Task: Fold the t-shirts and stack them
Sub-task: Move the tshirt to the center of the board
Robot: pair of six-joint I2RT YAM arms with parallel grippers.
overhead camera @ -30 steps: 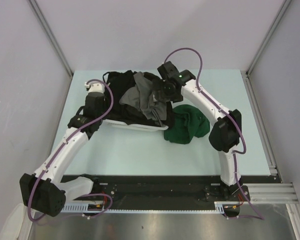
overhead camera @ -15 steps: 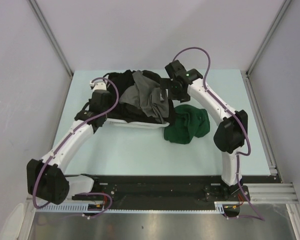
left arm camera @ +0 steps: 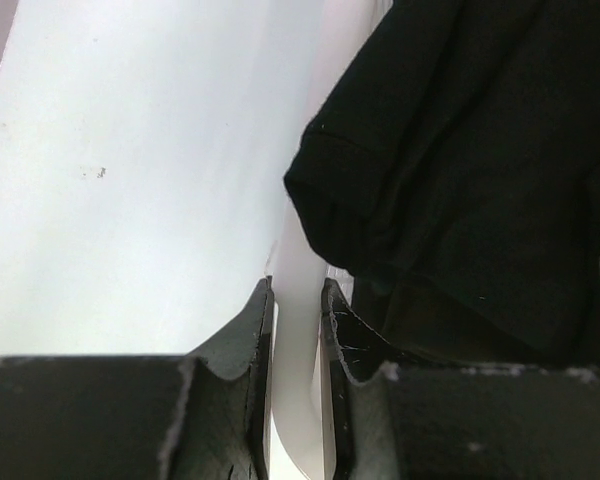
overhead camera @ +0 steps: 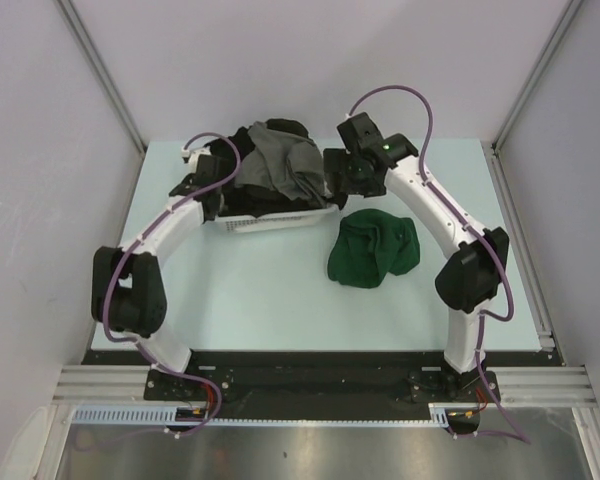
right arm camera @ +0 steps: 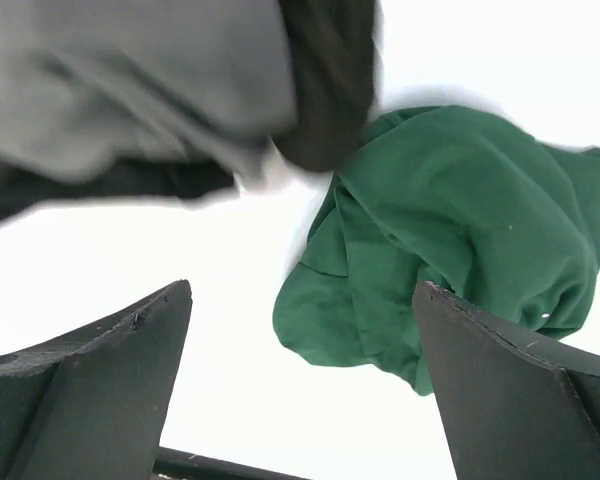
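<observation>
Basket (overhead camera: 268, 222) of rumpled t-shirts (overhead camera: 276, 160), farther back

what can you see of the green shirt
The green shirt is dark green, soft like cotton, unfolded and crumpled into a loose heap with deep folds. It lies on the pale table, just right of the white basket of clothes. Nothing grips it.

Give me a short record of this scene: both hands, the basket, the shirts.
left hand: shut on the wall of the white basket
right hand: open, empty, at the basket's right end
grey t-shirt: top of the pile in the basket
black t-shirts: under it, draped over the rim
dark green t-shirt: crumpled on the table, outside the basket
</observation>
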